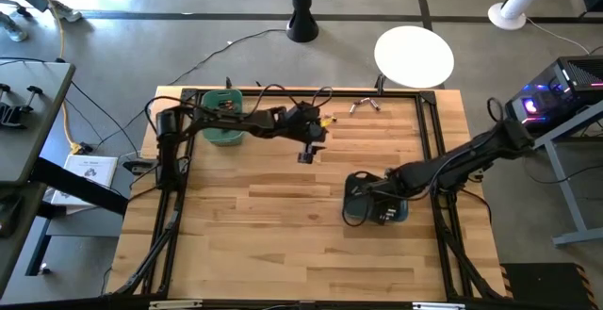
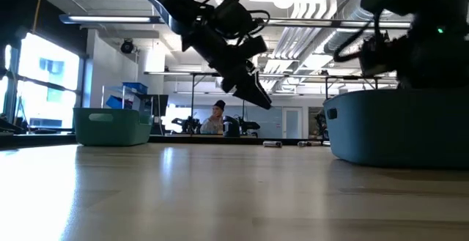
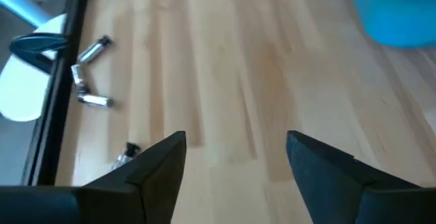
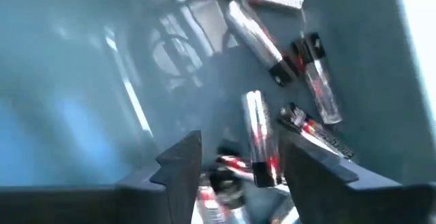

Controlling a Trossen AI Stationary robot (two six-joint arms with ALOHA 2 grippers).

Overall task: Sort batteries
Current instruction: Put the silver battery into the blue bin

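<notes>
The left gripper [image 1: 307, 153] hangs above the table centre, fingers apart and empty, loose batteries [image 1: 364, 104] at one o'clock. The right gripper [image 4: 235, 166] dips into the teal bin [image 1: 350, 208] at four o'clock, fingers spread over batteries there.

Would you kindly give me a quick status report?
Left gripper open above bare table. Right gripper open inside blue bin, over batteries. Nothing blocking.
</notes>
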